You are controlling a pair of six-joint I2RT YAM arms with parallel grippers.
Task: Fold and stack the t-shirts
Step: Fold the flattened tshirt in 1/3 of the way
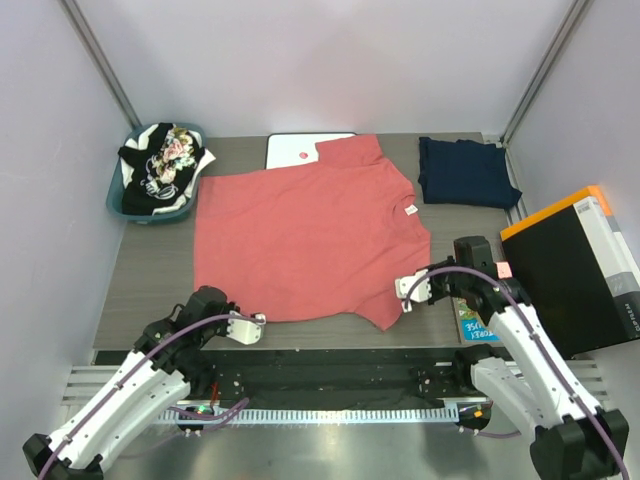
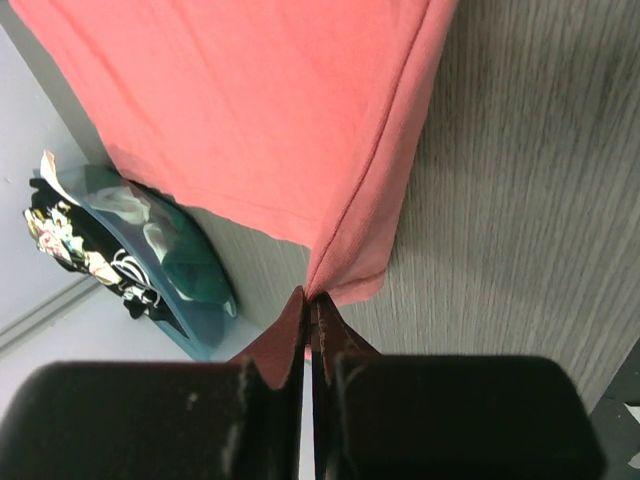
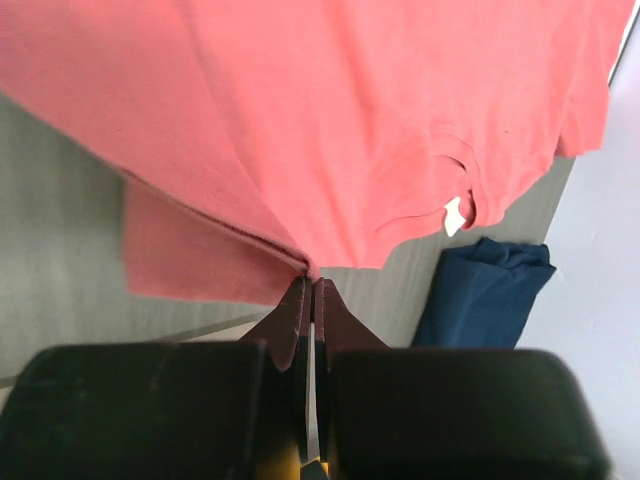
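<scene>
My left end effector (image 2: 310,300) and right end effector (image 3: 312,285) pinched the unfolded coral t-shirt (image 1: 300,235); beyond it, one navy t-shirt (image 1: 465,172) lay folded.

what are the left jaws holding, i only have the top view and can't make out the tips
Observer: The left jaws are shut on a hemmed corner of the salmon t-shirt; the left wrist view shows the cloth pinched between them.
Operator: and the right ones
Observer: The right jaws are shut too, pinching the shirt's edge by the near sleeve.
Operator: one layer or two there
Observer: Two show in the right wrist view: a lower flap lies on the table under the upper layer.
</scene>
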